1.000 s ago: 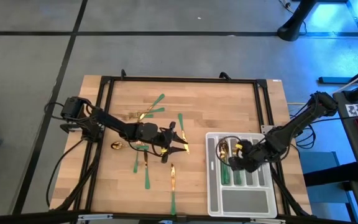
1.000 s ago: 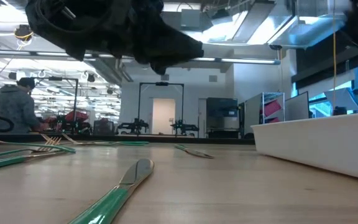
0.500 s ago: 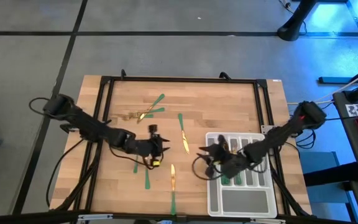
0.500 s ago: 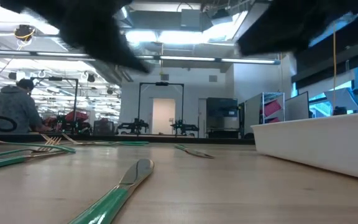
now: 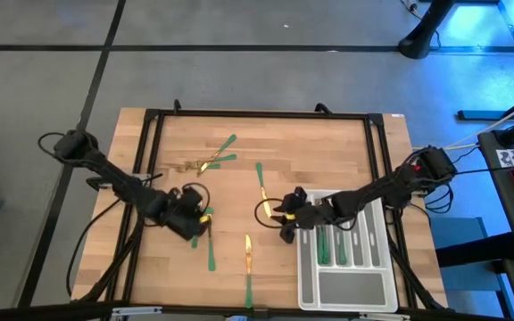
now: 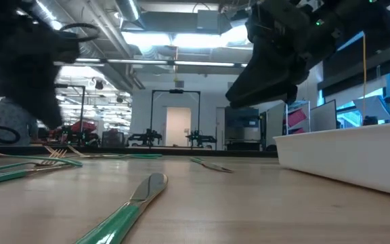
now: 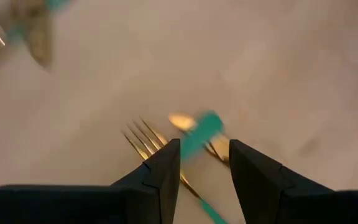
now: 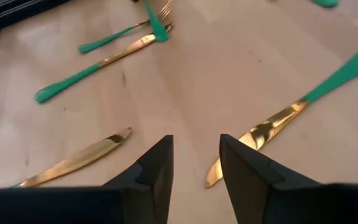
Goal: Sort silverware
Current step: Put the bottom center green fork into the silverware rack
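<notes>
From above, the left hand (image 5: 190, 221) hangs over forks on the bench (image 5: 328, 143), while the right hand (image 5: 286, 219) sits just off the tray (image 5: 344, 294), beside a knife (image 5: 262, 185). Several green handles already lie in the tray's slots (roughly a third, by estimate); the silverware (image 5: 212, 160) left is scattered across the wood.

At bench level, a knife (image 6: 124, 209) lies nearest.

The left wrist shows narrow, empty fingers (image 7: 166, 171) above a fork (image 7: 145, 140).

The right wrist shows narrow, empty fingers (image 8: 157, 168) near two knives (image 8: 272, 127).
</notes>
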